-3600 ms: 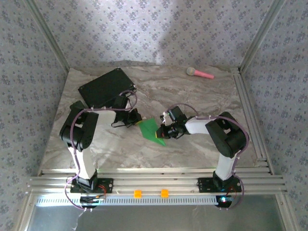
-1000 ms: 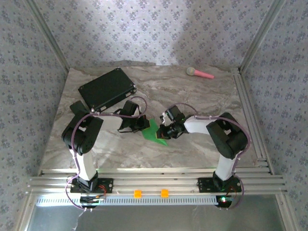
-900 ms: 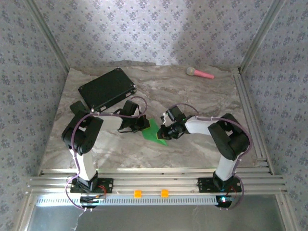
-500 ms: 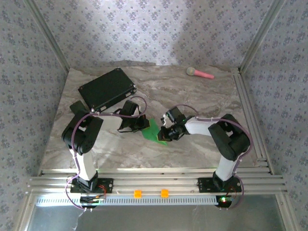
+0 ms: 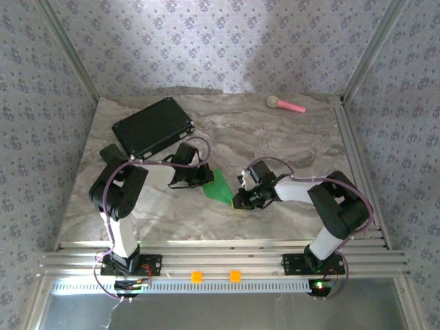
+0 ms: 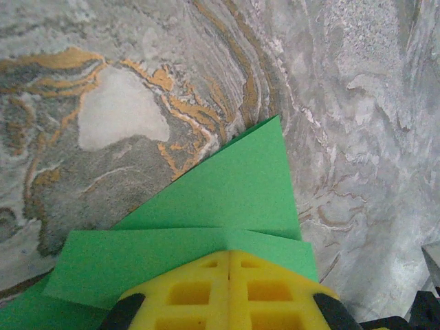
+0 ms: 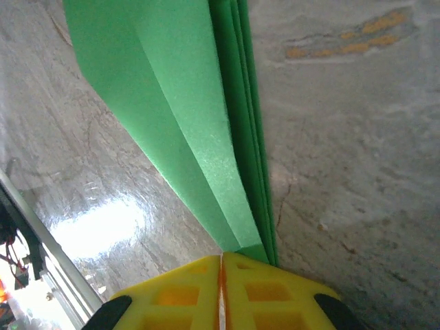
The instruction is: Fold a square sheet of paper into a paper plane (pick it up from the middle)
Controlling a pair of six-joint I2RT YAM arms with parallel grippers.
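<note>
The bright green sheet of paper (image 5: 221, 187) lies mid-table, folded into a pointed wedge with creases. In the left wrist view the paper (image 6: 240, 185) faces the camera flat, with two flaps meeting over a triangle that points away. My left gripper (image 5: 205, 179) is shut, its yellow tips (image 6: 229, 256) resting on the paper's left edge. My right gripper (image 5: 243, 199) is at the paper's near right end. Its jaws (image 7: 221, 258) are slightly open, and the stacked fold edges of the paper (image 7: 179, 124) run under the right-hand fingertip.
A black rectangular case (image 5: 152, 126) lies at the back left, close behind the left arm. A pink-handled toy (image 5: 285, 104) rests at the back right. Aluminium rails (image 5: 220, 258) run along the near edge, and more rails (image 5: 354, 165) along the right side.
My right gripper has slid toward the near right along the fold to the paper's end, and the paper now lies flatter. The left gripper has moved a little toward the near right.
</note>
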